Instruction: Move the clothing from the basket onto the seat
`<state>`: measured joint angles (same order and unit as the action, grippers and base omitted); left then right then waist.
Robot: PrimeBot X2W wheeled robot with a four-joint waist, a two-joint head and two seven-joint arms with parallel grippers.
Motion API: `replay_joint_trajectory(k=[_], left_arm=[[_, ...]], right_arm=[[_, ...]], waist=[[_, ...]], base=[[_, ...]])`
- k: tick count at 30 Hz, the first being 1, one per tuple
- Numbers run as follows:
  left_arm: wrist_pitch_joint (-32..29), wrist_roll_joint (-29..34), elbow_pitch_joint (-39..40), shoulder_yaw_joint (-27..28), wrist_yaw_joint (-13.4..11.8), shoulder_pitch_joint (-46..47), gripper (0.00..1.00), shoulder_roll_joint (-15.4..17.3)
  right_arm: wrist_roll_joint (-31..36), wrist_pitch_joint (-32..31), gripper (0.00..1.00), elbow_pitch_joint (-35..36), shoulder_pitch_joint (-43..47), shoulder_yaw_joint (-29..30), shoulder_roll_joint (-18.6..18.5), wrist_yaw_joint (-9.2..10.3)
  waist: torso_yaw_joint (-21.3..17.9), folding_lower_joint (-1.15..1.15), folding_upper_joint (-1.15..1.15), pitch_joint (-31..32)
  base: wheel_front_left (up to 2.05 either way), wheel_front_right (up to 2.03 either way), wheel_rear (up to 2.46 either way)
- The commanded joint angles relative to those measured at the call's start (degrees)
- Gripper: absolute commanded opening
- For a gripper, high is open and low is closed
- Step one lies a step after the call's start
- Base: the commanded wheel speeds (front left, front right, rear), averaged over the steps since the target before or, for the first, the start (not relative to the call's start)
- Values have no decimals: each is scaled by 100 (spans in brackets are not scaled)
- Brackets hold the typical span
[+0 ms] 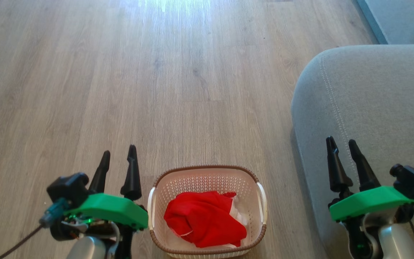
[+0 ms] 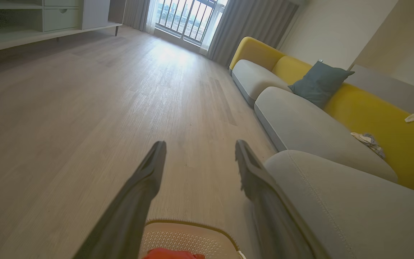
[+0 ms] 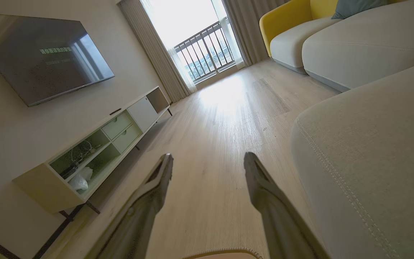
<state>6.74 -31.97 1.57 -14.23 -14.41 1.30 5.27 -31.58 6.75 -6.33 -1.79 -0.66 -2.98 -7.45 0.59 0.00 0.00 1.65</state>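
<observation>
Fingers of the left claw (image 1: 119, 150) are standing apart, holding nothing, just beside the basket (image 1: 207, 168). The right claw (image 1: 341, 140) is hanging parted and empty over the seat (image 1: 372, 93). In the basket the clothing (image 1: 204, 218) is lying bunched, red with white peeking out beneath. A first grasp is looking due: coming straight down on the top fold, pinching deep, lifting well clear of the basket. It is sitting on the floor (image 1: 156, 72) near the seat, and nothing is blocking the short carry across.

Left gripper (image 1: 119, 150), right gripper (image 1: 341, 140): black tapered fingers (image 1: 132, 176), green housings (image 1: 110, 209), silvery forearms (image 1: 394, 241).
</observation>
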Motion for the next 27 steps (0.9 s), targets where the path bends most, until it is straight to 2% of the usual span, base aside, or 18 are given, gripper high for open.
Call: replay_joint_trajectory(k=[1, 6, 14, 21, 27], left_arm=[[92, 179, 190, 44, -79, 307, 100, 99], [176, 570, 65, -346, -379, 369, 100, 283], [310, 1014, -208, -832, -849, 415, 100, 440], [427, 1277, -374, -983, -931, 401, 100, 390], [528, 1564, -479, -880, -826, 314, 100, 275]], right_arm=[[156, 85, 100, 158, -229, -110, 5, -3], [185, 170, 100, -148, -216, -157, 6, -3], [687, 305, 100, -506, -263, -271, 7, -3], [1031, 423, 100, -837, -313, -317, 8, -3], [1214, 524, 100, -990, -384, -397, 9, -3]], waist=[[-1, 0, 0, 6], [-22, 0, 0, 29], [-33, 0, 0, 66], [-32, 0, 0, 105], [-36, 0, 0, 130]], base=[[0, 0, 0], [0, 0, 0], [0, 0, 0], [0, 0, 0], [0, 0, 0]])
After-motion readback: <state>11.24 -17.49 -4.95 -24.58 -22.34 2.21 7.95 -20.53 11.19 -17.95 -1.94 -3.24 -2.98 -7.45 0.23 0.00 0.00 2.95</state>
